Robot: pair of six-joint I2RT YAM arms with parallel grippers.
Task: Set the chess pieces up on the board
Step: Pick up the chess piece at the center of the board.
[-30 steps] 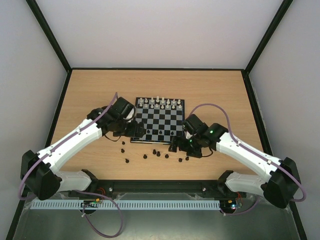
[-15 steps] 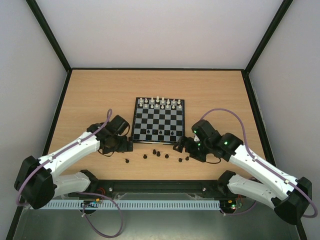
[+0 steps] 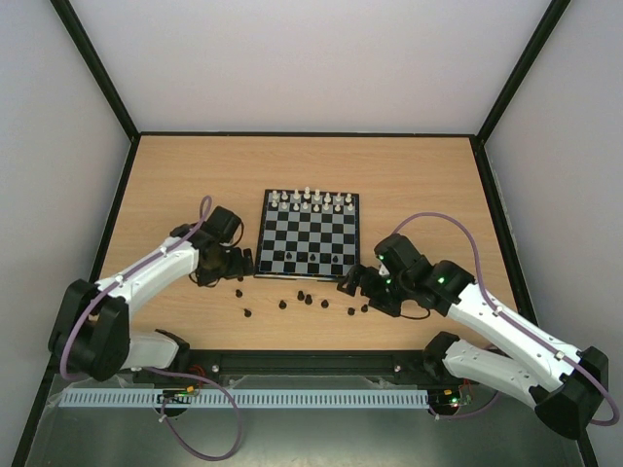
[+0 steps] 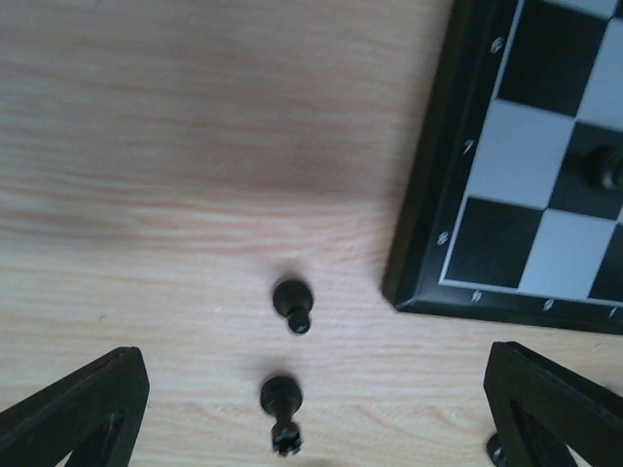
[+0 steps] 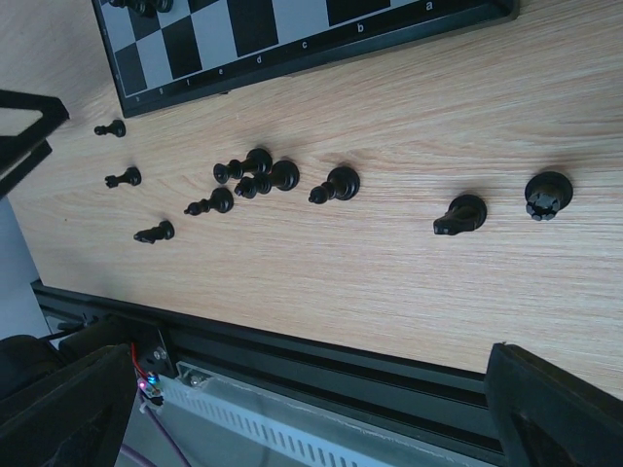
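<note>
The board lies flat mid-table. White chess pieces line its far rows, and a few black ones stand on its second row from the near edge. Several loose black chess pieces lie on the wood in front of it. My left gripper is open and empty, low by the board's near left corner. A black pawn and another black piece sit between its fingers. My right gripper is open and empty by the near right corner. It looks over the scattered pieces, a knight and a rook.
The table's black front rail runs under the right gripper, with a white slotted strip beyond it. Dark frame edges border the wooden table. Purple cables loop off both arms.
The left gripper has pulled back off the board's near left corner, leftward and lower over the table. The right arm shifted a little to the right and towards the front, then stayed still.
</note>
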